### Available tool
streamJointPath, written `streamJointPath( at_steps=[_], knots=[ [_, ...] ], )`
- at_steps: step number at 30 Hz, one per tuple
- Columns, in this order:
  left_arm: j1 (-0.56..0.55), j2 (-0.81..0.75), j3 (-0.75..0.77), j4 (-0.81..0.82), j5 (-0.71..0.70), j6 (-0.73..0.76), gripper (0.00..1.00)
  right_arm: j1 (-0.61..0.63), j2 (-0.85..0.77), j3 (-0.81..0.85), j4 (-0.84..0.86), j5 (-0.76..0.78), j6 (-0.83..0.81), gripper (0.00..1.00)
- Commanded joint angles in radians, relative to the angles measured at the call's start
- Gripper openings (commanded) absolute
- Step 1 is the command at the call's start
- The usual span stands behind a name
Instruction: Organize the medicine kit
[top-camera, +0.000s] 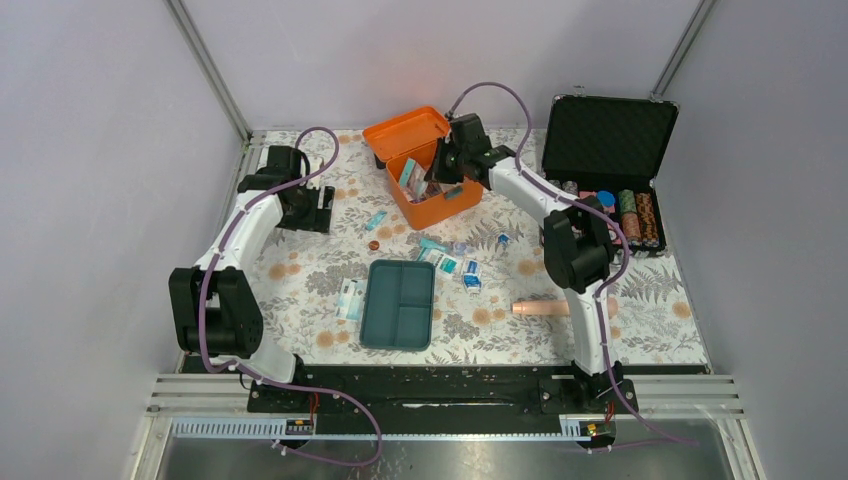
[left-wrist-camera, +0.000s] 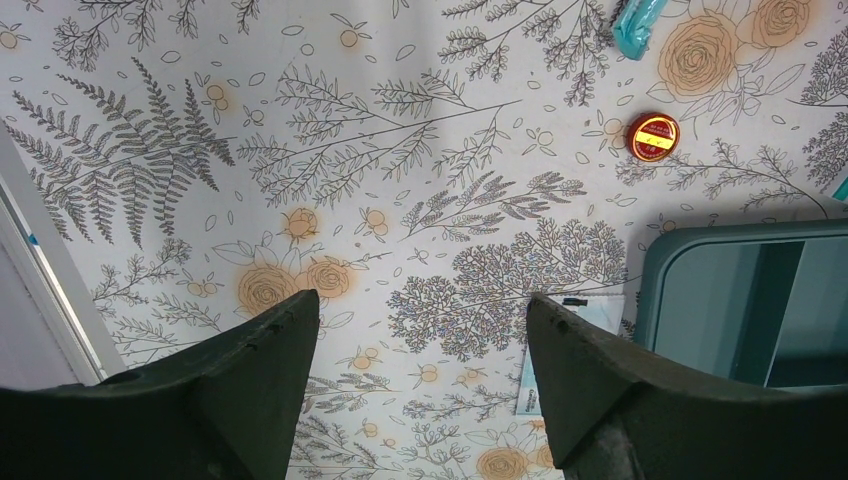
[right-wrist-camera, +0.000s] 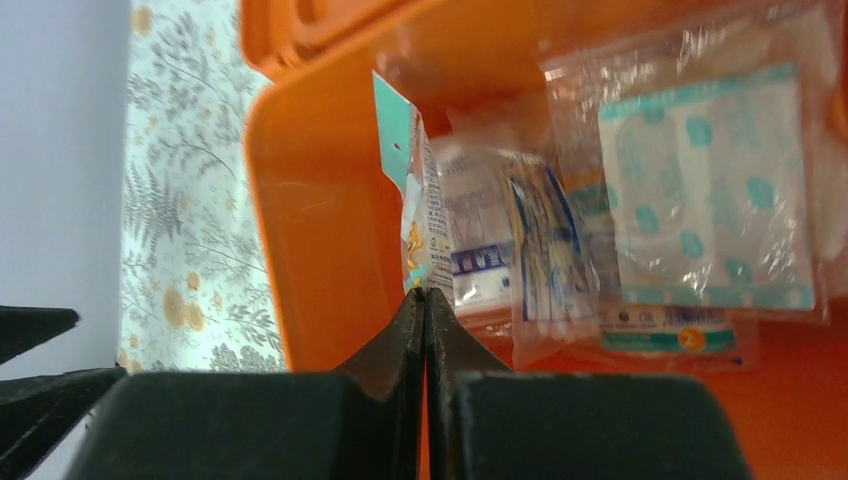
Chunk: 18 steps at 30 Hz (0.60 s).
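Several packets (right-wrist-camera: 700, 190) into loading, seemingly: pinching a thin teal-and-white packet (right-wrist-camera: 418, 215) between closed right fingers (right-wrist-camera: 405, 335) inside the open orange medicine box (top-camera: 445, 207), with left fingers (left-wrist-camera: 275, 350) spread empty well left of it; next, let go and lift clear.

Floral tabletop (top-camera: 300, 280) carried: orange box (top-camera: 440, 212) far centre, lid open; black case (top-camera: 610, 135) open at far right; teal tray (top-camera: 400, 300) near centre, one packet (top-camera: 351, 298) just beside its left edge; loose packets (top-camera: 455, 262) just beyond tray; red tin (top-camera: 373, 244) between tray and box; beige cylinder (top-camera: 540, 308) right of tray
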Motion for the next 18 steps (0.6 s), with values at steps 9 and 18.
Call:
streamJointPath(
  at_steps=[9, 18],
  knots=[
    [0.005, -0.027, -0.012, 0.024, 0.006, -0.008, 0.76, 0.025, -0.069, -0.093, -0.044, 0.074, 0.053, 0.31],
    [0.005, -0.012, -0.011, 0.036, 0.021, -0.02, 0.76, 0.023, -0.114, -0.053, -0.025, 0.053, 0.014, 0.42]
  ],
)
